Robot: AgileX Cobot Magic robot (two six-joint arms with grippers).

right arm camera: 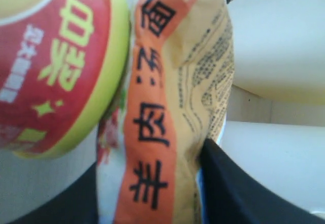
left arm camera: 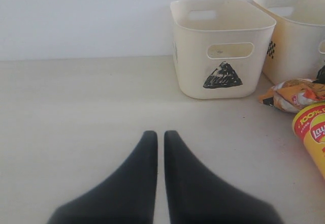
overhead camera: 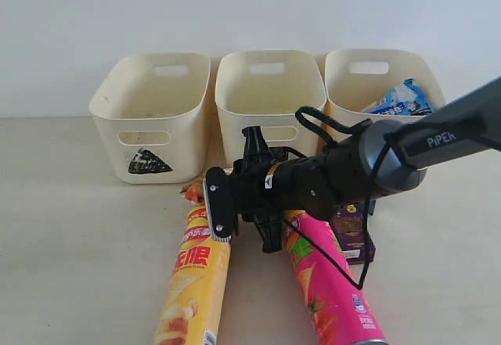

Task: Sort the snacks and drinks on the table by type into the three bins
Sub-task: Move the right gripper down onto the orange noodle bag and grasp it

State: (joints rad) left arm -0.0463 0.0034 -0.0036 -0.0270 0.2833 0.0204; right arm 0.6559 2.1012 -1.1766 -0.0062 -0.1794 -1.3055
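Cream plastic; three bins in a row at the back of the pale table (overhead camera: 70, 228); triangle bin (overhead camera: 149, 102) on the left of the exterior view, middle bin (overhead camera: 270, 95), right-hand bin (overhead camera: 376, 79) with a blue packet (overhead camera: 401, 98) inside it.

Yellow tube (overhead camera: 194, 278) and pink tube (overhead camera: 329, 290) lie on their sides on the table in front of the bins; dark purple carton (overhead camera: 352, 231) just beside the pink tube, partly behind the arm.

Orange packet (right arm camera: 162, 107) on the table by the yellow tube's top end, in front of the triangle and middle bins.

Right gripper (right arm camera: 150, 155) reaches across the middle, down at that packet; jaws stand either side of it, one finger (right arm camera: 228, 188) touching the foil; whether they pinch it, cannot tell.

Left gripper (left arm camera: 158, 137) well up over bare table, well away from the triangle bin; jaws drawn together to a thin slit, nothing between them.
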